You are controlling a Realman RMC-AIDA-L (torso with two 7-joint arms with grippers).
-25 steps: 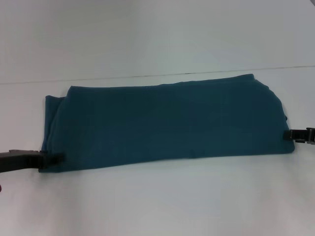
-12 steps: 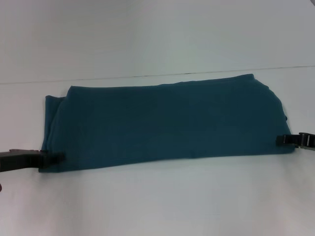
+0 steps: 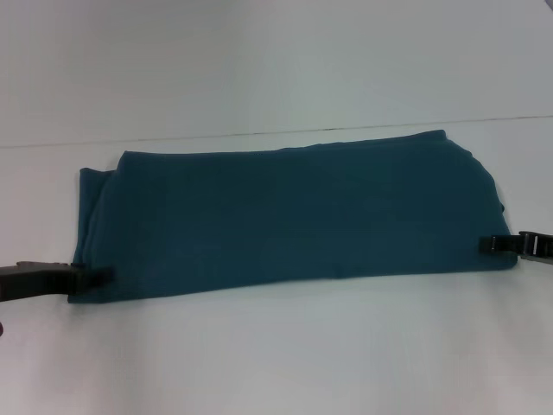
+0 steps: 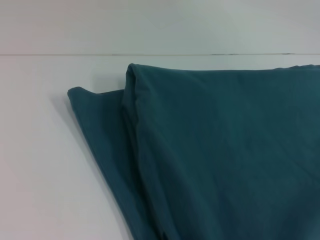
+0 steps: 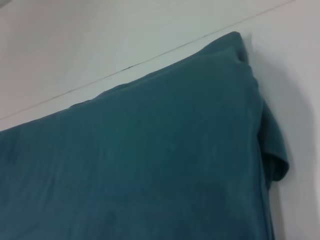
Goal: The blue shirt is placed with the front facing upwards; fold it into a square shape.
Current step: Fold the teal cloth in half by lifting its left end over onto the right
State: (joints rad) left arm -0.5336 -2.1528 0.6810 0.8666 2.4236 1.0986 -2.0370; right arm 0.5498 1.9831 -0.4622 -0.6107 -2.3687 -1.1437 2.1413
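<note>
The blue shirt (image 3: 294, 216) lies on the white table folded into a long teal band, plain side up, running left to right. No lettering or collar shows. My left gripper (image 3: 97, 278) reaches in low from the left, and its tip rests over the shirt's near left corner. My right gripper (image 3: 486, 245) comes in from the right, its tip over the shirt's near right edge. The left wrist view shows the layered left end of the shirt (image 4: 225, 150). In the right wrist view I see its right end (image 5: 150, 165) with a small fold hanging out at the side.
The white table (image 3: 285, 354) stretches in front of the shirt. A thin dark line (image 3: 259, 134) runs across just behind the shirt's far edge, with a pale surface beyond it.
My right gripper has slid left, from the shirt's right edge to a little further in over it. The left gripper and the shirt have stayed still.
</note>
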